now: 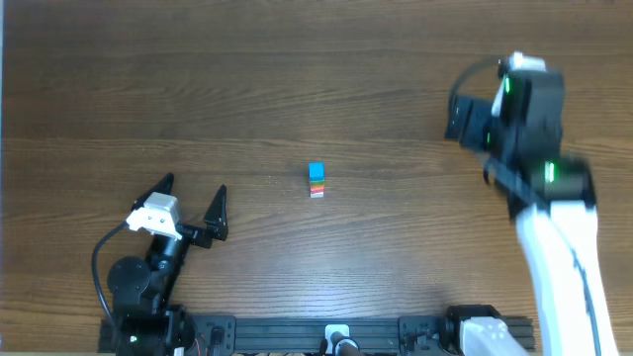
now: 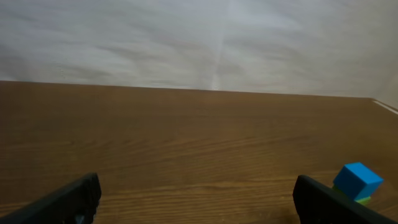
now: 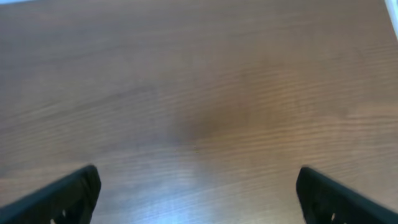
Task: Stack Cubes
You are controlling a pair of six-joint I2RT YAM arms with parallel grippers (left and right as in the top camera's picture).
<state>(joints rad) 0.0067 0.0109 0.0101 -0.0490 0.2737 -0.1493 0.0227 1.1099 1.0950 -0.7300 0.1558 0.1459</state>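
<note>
A small stack of cubes (image 1: 316,181) stands upright in the middle of the table, with a blue cube (image 1: 316,172) on top and green and reddish layers under it. In the left wrist view the blue cube (image 2: 356,180) shows beside one finger, a green cube (image 2: 364,200) just beneath it. My left gripper (image 1: 193,186) is raised, left of the stack and apart from it, open and holding nothing. My right gripper (image 1: 465,127) hangs lifted far to the right of the stack. Its fingers (image 3: 59,196) are spread wide over bare wood.
The wooden table (image 1: 247,79) stretches wide on all sides of the stack. A white wall (image 2: 199,37) rises behind the table's far edge in the left wrist view. The arms' bases and a black rail (image 1: 326,331) line the near edge.
</note>
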